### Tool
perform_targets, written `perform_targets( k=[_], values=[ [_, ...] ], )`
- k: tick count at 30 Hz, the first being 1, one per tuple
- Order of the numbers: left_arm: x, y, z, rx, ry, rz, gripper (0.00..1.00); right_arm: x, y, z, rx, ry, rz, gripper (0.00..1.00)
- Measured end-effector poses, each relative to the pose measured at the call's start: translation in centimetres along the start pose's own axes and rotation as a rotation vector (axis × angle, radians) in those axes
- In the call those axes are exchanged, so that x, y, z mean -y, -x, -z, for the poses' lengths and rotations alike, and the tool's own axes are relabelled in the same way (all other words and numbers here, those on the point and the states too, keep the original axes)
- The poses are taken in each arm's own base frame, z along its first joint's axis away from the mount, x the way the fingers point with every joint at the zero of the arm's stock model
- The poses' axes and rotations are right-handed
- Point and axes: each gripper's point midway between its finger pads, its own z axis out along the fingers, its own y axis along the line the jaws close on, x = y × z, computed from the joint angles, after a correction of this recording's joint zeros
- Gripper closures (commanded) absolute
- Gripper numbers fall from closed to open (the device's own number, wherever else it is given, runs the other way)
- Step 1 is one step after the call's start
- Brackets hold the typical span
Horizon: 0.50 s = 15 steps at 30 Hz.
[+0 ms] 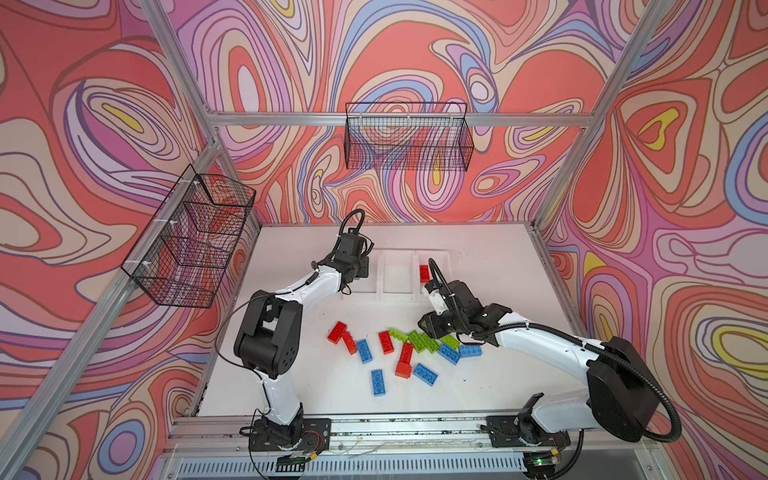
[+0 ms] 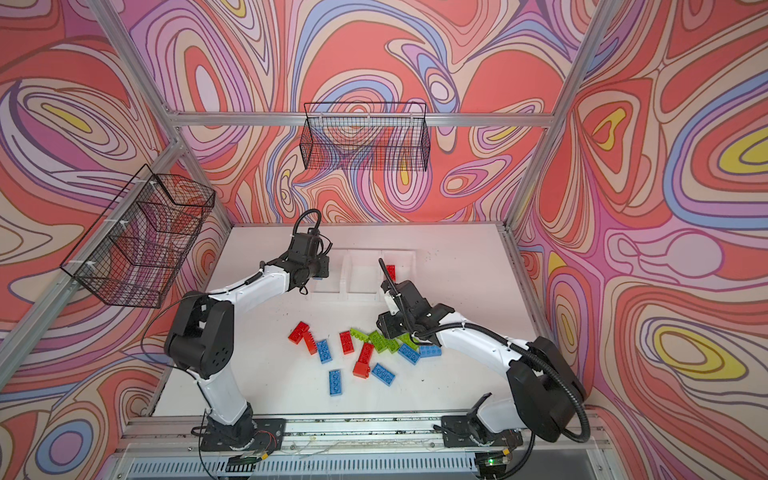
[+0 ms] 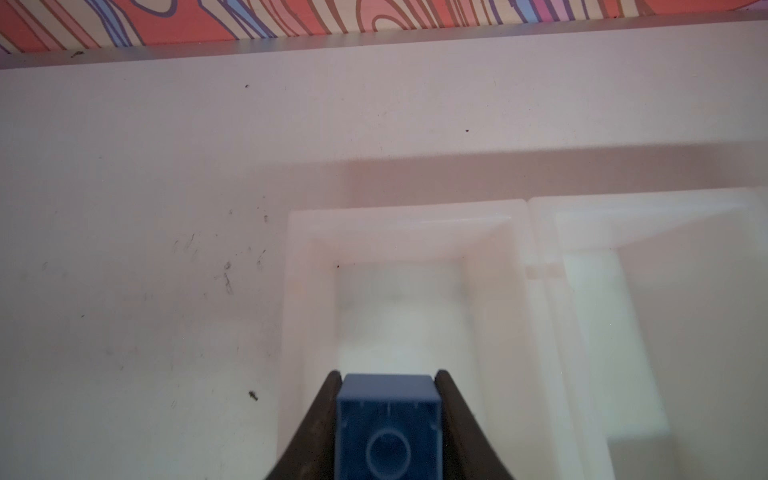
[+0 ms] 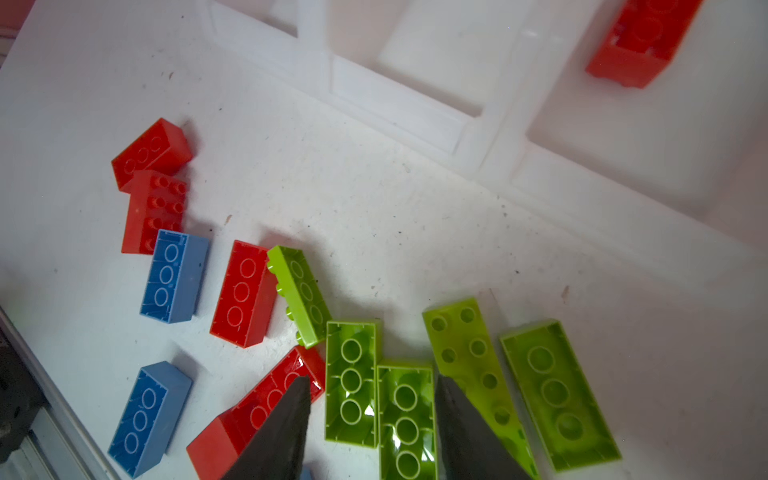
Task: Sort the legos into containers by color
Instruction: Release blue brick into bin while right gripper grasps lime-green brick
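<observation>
**Left.** The left gripper is clamped on a blue brick, whose hollow underside faces the wrist camera. It hangs over the leftmost bin of the containers. The brick is not yet released. The bin floor visible beyond it looks bare, but the view is soft and part of the floor is hidden, so I cannot confirm the bin is empty.

**Centre.** The middle bin shows no brick. The right bin holds one red brick, lying in its left half. It is the only piece seen sorted.

**Table, in front of the bins.** Well over a dozen legos lie loose on the table. The red bricks sit mostly at the left of the scatter. The blue bricks are spread along its near side and right end. The lime-green bricks are bunched at the right, several touching one another.

**Right.** The right gripper hangs low over the green bunch with its jaws parted and nothing held. An upturned green brick lies between the fingers, and a second lies just beside it.

**Finding.** The task is at an early stage. One red brick is binned, and one blue brick is in hand and needs only to be dropped. The next green pick calls for care, as the neighbouring bricks crowd the fingers.
</observation>
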Motion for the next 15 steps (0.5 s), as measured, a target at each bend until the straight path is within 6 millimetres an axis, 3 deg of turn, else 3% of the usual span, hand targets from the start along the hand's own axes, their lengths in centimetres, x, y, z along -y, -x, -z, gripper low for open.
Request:
perform_targets(
  k=[4,8,12,15],
  values=[
    [0.4,0.6,-2.0,-0.009,-0.004,-0.008,0.8,-1.3,-0.1,-1.1,-0.02,0.017,0.052,0.56],
    [0.1,-0.1,-4.0,-0.035,0.009,-0.016,0.77,-1.9,-0.3,-2.0,-0.036,0.025,0.078,0.56],
    [-0.3,-0.8,-5.9,-0.065,0.02,-0.014,0.66,-2.8,-0.4,-2.8,-0.045,0.039,0.112,0.56],
    [-0.3,-1.0,-6.3,-0.074,0.017,-0.011,0.5,-3.8,-0.6,-3.5,-0.058,0.051,0.148,0.56]
  ],
)
